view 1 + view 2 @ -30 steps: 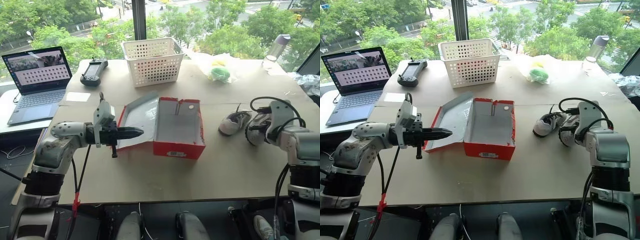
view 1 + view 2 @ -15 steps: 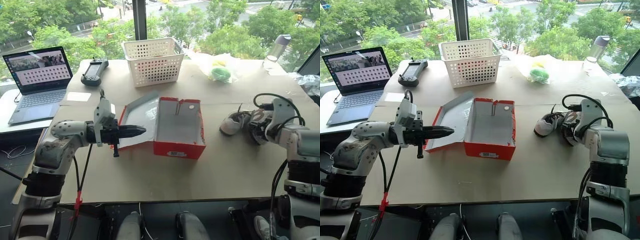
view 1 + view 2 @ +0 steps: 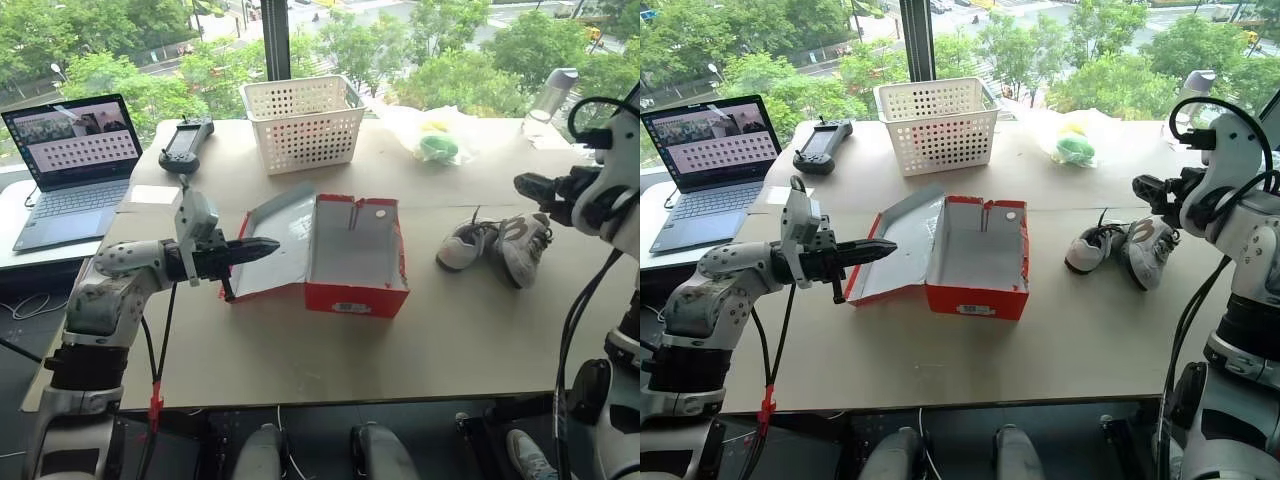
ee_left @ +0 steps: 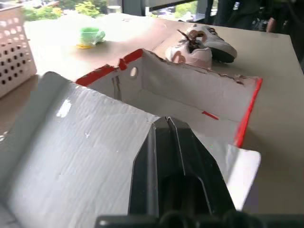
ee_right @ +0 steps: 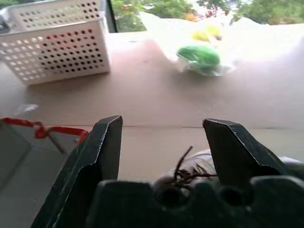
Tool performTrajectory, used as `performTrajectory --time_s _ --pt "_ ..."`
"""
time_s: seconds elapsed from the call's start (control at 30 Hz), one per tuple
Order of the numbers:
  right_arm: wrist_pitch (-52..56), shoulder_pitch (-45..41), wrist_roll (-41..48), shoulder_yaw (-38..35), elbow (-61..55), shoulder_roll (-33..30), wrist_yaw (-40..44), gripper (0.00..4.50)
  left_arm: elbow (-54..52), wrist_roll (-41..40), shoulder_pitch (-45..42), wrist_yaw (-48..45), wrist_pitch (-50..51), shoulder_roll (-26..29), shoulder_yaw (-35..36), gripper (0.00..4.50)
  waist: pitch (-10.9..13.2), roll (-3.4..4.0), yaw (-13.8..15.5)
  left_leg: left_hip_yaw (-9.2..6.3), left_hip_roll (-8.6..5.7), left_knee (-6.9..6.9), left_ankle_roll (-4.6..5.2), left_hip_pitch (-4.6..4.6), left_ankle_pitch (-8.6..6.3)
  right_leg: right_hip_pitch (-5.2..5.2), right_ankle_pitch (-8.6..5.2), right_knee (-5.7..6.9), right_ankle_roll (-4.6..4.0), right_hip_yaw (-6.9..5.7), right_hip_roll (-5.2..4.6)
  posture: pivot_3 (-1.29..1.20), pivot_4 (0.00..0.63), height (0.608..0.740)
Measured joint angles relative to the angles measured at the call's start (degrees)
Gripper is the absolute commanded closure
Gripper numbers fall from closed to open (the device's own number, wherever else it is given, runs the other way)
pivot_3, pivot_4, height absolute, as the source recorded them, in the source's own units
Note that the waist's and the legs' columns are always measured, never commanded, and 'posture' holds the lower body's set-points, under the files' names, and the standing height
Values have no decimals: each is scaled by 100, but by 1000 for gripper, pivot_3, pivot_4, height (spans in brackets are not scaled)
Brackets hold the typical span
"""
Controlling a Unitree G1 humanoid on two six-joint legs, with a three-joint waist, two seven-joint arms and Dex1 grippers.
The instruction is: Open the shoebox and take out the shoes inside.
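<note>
Left fingers [image 3: 262,245]: pressed together, empty, over the open lid.
Right fingers [image 5: 107,142]: spread wide, empty, raised above the shoes.
Shoebox [image 3: 355,262]: open mid-surface, lid laid back toward the robot's left, inside bare.
Shoes [image 3: 498,245]: 2 side by side on the surface [image 3: 330,350], right of the shoebox.

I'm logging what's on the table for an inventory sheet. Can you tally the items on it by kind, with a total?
Shoes: 2
Shoebox, open: 1
White perforated basket: 1
Black handheld controller: 1
Clear bag with green and yellow contents: 1
White paper slip: 1
Bottle: 1
Total: 8
</note>
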Motion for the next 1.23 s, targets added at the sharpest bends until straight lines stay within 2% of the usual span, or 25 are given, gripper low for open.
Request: performTrajectory --time_s 0.13,0.23,0.3,0.43,0.6,0.8,1.0,1.23 --pt "-174 1379 1030 -352 -1683 39 817 1236 93 83 141 1130 -91 -290 689 4500 -1 -3 56 -13 -2 1 0 -2 -1 15 2 -6 -4 -17 -15 0 150 733" --pt "-418 2300 1136 -475 -2165 25 896 1236 139 190 400 1760 -172 -375 1096 4500 -1 -4 65 -11 -8 6 0 13 -1 37 12 -20 14 -6 -22 0 150 733" --pt "-694 2813 825 -247 -2229 -114 749 1236 154 237 552 2141 -179 -480 1256 4500 -1 -4 64 -5 -5 7 1 37 -1 61 5 -34 31 -6 -23 0 150 733" --pt "-1667 3543 -320 831 -1982 -238 220 1236 127 238 759 2806 -190 -707 1554 4500 -5 -12 41 -7 0 6 -14 69 -9 89 -14 -37 4 -12 -24 0 150 733" --pt "-3320 3986 -1404 1470 -1379 235 -309 1236 145 426 1068 3304 -351 -940 1643 4500 -5 -13 19 4 -2 1 -2 74 -3 89 -21 -34 0 -11 -19 0 150 733" --pt "-5147 4389 -2404 1989 -48 853 -800 1236 242 837 1584 3905 -874 -1379 1640 4500 -7 -17 19 18 -3 -1 -2 69 -2 87 -26 -33 -3 -12 -19 0 150 733" --pt "-5835 4405 -2582 1974 586 1181 -992 1236 245 982 1914 4522 -1199 -1931 1706 4500 -9 -19 16 15 1 -1 -10 79 -7 93 -26 -33 -3 -8 -22 0 150 733" --pt "-6056 4385 -2637 1850 742 1314 -1121 1236 116 962 2137 4567 -1292 -2103 1622 4500 -10 -19 15 14 2 -1 -17 80 -11 92 -27 -31 -5 -11 -20 0 150 733"
